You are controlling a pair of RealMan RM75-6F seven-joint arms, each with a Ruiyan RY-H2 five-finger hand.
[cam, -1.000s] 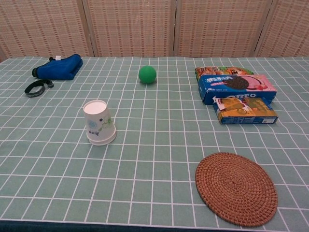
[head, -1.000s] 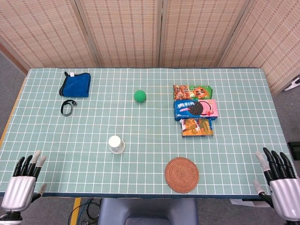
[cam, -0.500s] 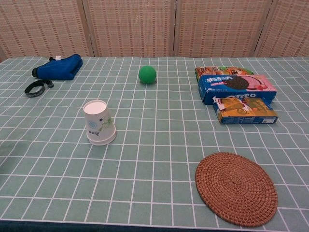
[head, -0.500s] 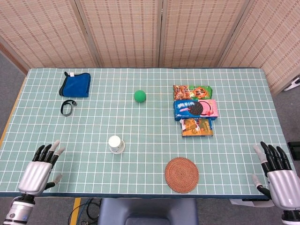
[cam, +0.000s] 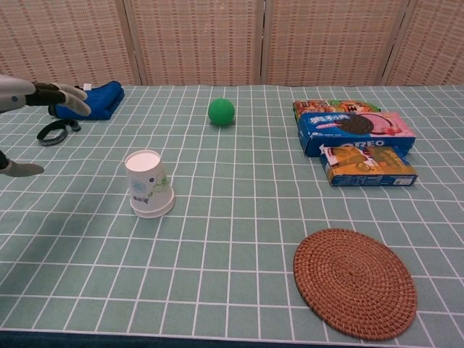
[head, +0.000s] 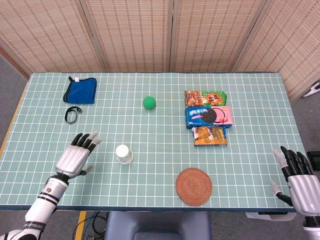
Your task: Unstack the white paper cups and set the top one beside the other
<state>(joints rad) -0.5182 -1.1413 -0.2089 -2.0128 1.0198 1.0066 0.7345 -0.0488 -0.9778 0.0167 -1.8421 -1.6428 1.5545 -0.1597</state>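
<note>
While your left hand (head: 75, 158) hovered with fingers spread and nothing in it, just to the left of the white paper cups (head: 124, 153), your right hand (head: 299, 186) hung equally spread and empty off the near right corner of the surface (head: 160, 175), well apart from everything. The cups stood upside down, nested as one, near the front left of the middle. You should have judged them very light, thin-walled and easy to crush or tip, with a slick tapered side; a gentle hold around the upper cup's wall near its closed top looked best, with the lower rim steadied by the other hand. Open surface lay on every side of them: the woven mat (head: 194, 186) sat well to the right, the green ball (head: 149, 102) farther back, the snack boxes (head: 209, 124) to the right of that.
</note>
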